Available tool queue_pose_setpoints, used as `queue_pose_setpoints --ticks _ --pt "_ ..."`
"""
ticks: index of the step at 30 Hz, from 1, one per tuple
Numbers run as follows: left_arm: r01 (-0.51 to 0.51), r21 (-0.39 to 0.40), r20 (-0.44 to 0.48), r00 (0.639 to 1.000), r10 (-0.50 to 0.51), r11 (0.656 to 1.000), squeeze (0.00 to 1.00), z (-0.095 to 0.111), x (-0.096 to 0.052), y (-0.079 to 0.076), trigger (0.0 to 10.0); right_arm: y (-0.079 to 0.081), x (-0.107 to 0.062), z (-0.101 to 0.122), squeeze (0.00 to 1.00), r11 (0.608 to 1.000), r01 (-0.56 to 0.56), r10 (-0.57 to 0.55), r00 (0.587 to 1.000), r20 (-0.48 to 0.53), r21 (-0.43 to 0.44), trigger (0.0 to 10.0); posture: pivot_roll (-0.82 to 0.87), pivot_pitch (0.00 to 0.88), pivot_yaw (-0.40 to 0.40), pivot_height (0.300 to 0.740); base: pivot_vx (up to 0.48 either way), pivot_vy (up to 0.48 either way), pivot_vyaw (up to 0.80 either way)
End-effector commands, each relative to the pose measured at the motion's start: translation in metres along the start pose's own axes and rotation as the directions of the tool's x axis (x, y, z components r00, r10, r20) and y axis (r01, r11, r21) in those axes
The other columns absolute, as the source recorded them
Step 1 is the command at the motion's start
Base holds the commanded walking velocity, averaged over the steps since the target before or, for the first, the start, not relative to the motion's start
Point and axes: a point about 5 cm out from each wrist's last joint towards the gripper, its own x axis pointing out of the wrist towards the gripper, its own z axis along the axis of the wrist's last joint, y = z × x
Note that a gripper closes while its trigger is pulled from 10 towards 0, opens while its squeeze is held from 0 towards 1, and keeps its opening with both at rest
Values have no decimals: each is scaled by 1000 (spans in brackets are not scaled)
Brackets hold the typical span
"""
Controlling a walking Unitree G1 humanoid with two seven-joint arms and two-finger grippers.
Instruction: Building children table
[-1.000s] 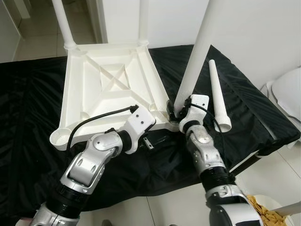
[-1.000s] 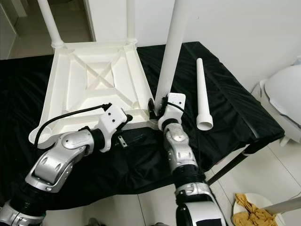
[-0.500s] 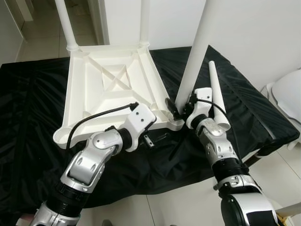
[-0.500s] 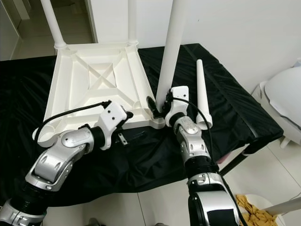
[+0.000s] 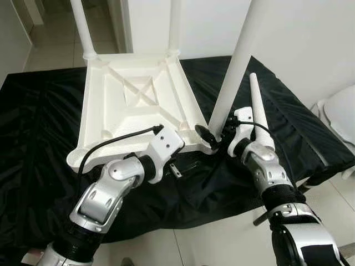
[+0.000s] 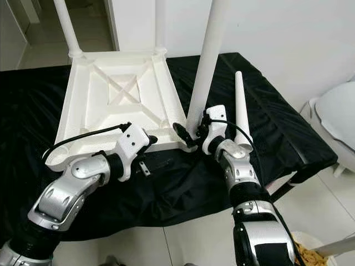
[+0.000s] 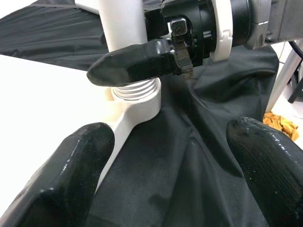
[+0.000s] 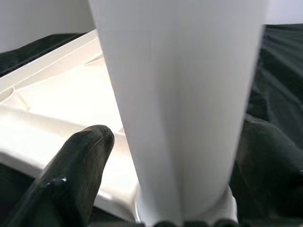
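A white plastic children's table lies upside down on a black cloth. Two legs stand in its far corners. A third leg stands upright in the near right corner socket, and its screw thread shows above the socket. My right gripper is open around this leg just above the thread, one finger on each side. My left gripper hovers open over the cloth just in front of the table's near edge, holding nothing. A loose leg lies on the cloth to the right.
The near left corner socket has no leg in it. The cloth-covered surface ends at the right, where a white rounded object stands. A yellow rag lies in a white round container on the tiled floor. A white wall rises behind.
My right wrist has swung to the right around the upright leg, staying at its base. The left arm has barely moved. The view has shifted slightly.
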Motion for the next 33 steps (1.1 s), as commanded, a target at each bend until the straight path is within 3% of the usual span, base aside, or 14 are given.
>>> queue_pose_setpoints --ticks 1,2,12,18,30,33 --pt "22 -5 -1 1000 -22 1000 0 0 -1 -4 10000 -1 1 2 0 1000 -21 21 1000 3 -5 7882 -23 23 -7 740 0 0 0" --pt "22 -5 -1 1000 -22 1000 0 0 -2 -4 10000 -2 0 2 0 1000 -23 23 1000 1 -6 0 -23 25 -7 740 0 0 0" --pt "11 -9 -3 1000 -11 1000 0 1 -2 -2 10000 -8 -3 1 0 1000 -25 25 1000 -14 2 0 -22 32 -9 740 0 0 0" --pt "2 -11 -4 1000 -2 1000 0 0 -3 -1 10000 -8 -5 -5 0 999 29 -28 999 -33 27 0 -24 40 -7 740 0 0 0" --pt "0 -10 -2 1000 0 1000 0 2 -2 0 10000 16 4 -11 0 988 135 -135 991 -7 76 0 -35 39 -7 740 0 0 0" --pt "-1 -11 1 1000 1 1000 0 2 -1 0 10000 26 9 -11 0 967 221 -224 974 10 125 0 -39 37 -11 740 0 0 0"
